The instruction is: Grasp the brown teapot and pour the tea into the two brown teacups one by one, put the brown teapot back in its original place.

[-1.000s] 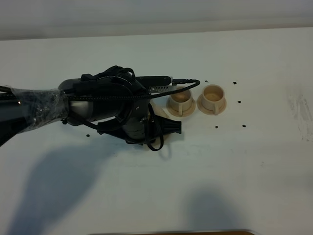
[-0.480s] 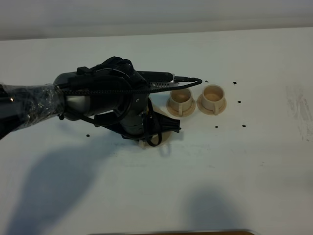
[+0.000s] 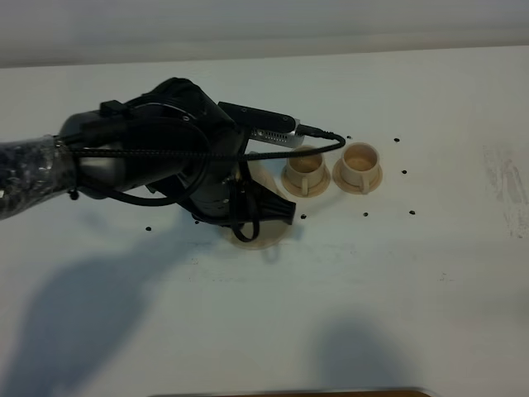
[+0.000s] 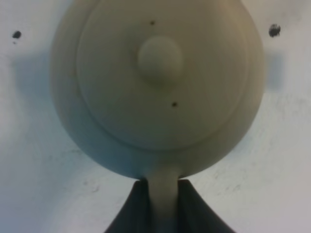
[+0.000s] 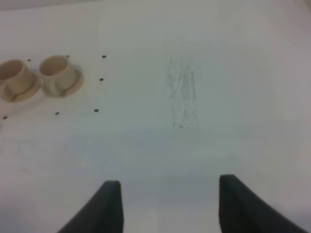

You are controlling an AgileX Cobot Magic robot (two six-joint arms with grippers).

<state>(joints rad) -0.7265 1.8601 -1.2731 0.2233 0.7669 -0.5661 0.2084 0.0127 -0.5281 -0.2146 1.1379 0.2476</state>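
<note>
left gripper [image 4: 163, 183]: clamped on the loop handle [image 4: 164, 196] of the brown teapot [image 4: 160, 104], one dark finger [image 4: 130, 216] on each side of the handle, both pressed against it.
brown teapot: seen from straight above in the left wrist view, upright, round lid with its knob [image 4: 160, 60] near the middle; hidden under the arm in the high view.
left arm [image 3: 149, 161]: reaches in from the left edge of the scene, its bulky black wrist covering the spot just left of the cups, a cable looping over it.
big saucer [image 3: 258, 237]: flat beige disc, near edge showing from under the wrist, just left of and nearer than the cups; cannot tell whether the teapot rests on it or hangs above it.
left teacup [image 3: 306, 172]: upright on its small saucer [image 3: 291, 184], right beside the arm's wrist.
right teacup [image 3: 360, 165]: upright on its own saucer, just right of the first cup, saucer rims nearly touching.
cup contents: cannot tell whether either holds tea.
right gripper [image 5: 169, 180]: jaws part open, nothing between them, above bare table well right of the cups; out of sight in the high view.
table [image 3: 397, 281]: white, with small dark specks [image 3: 367, 215] scattered around the cups and a faint scuffed patch [image 3: 506, 186] far right.
</note>
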